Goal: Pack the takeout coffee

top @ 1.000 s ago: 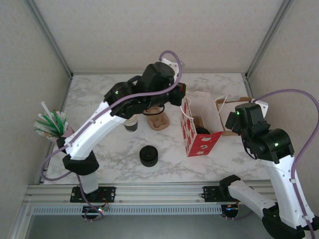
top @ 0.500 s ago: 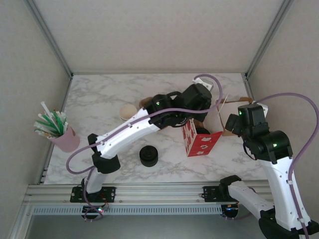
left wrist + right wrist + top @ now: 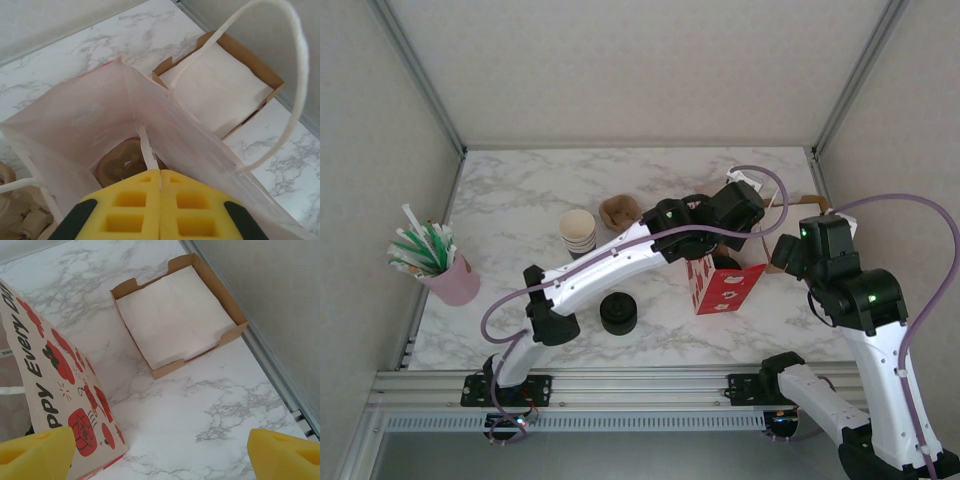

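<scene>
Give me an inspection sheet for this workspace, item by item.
Surface: marble tabletop, no spills seen.
Job's things: printed paper bag stands open; brown round shape at its bottom, cannot tell if it is the coffee.
Clutter: cup stack, cardboard carrier, black lid stack, pink cup of straws, napkin box.
Grippers: left gripper shut above the bag mouth; right gripper open beside the bag.
Cables: purple cables loop off both arms.
Surroundings: pale walls, metal rail at near edge.
</scene>
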### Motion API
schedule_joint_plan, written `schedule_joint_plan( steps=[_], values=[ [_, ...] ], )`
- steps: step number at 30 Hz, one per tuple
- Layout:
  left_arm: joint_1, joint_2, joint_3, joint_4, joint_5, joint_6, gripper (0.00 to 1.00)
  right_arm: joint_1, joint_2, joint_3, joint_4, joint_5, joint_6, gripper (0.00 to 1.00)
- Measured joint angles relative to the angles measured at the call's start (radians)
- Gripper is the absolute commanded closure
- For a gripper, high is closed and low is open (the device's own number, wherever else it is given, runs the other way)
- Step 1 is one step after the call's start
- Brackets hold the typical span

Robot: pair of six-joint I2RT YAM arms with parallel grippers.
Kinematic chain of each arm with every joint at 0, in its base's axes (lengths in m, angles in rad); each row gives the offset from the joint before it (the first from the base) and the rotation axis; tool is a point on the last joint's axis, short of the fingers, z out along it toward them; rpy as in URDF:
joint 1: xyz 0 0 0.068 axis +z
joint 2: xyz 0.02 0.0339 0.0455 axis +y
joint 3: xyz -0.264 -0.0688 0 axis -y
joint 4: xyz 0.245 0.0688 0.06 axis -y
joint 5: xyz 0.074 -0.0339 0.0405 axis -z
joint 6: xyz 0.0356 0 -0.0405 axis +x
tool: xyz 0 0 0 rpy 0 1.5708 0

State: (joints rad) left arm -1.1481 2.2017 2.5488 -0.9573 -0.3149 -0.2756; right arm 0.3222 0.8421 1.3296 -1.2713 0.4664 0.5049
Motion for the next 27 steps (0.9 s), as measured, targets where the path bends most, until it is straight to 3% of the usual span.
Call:
schedule_joint_plan(
  steps=[15,23,27],
  values=[
    [0.011,0.025,0.002,0.026,0.038,-0.002,0.61,-0.002,-0.011,-0.031,0.0,-0.026,0.001,0.11],
    [0.014,-0.004,0.0,0.047,0.089,-0.011,0.3,-0.002,-0.013,-0.039,0.0,-0.044,0.005,0.03],
    [0.023,-0.132,-0.116,0.095,0.121,-0.007,0.08,-0.002,-0.031,-0.038,-0.001,-0.048,0.006,0.01]
  ],
)
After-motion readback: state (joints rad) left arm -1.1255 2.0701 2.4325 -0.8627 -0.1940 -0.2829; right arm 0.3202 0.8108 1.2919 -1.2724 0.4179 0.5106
